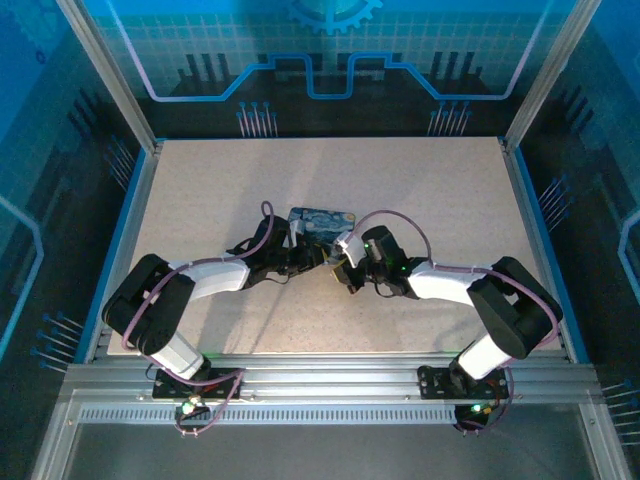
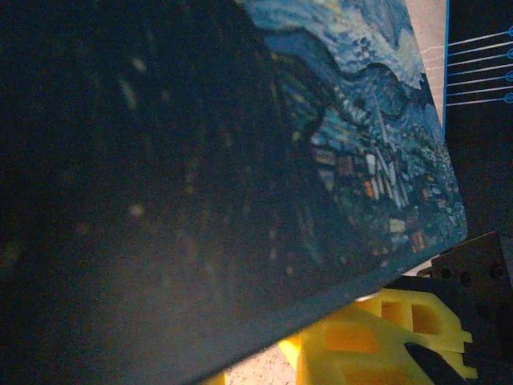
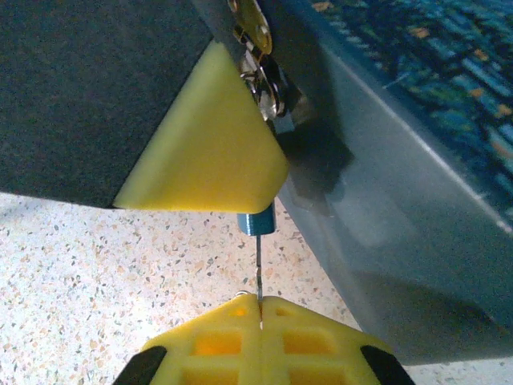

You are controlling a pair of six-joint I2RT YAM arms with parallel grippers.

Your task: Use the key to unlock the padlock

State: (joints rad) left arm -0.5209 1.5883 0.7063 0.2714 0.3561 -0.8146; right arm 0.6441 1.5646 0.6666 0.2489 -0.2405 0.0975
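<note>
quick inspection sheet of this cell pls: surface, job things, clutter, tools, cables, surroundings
surface: speckled beige tabletop, blue-edged
job's things: padlock at the front of the starry-night tin box, partly hidden by a yellow finger; key, thin shaft upright just below it
clutter: nothing seen
grippers: right tool shut on the key; left tool against the box by the padlock, grip unclear
cables: purple cable loops over the left wrist, second cable over the right
surroundings: blue-lit panels behind, aluminium rails at the near edge
</note>
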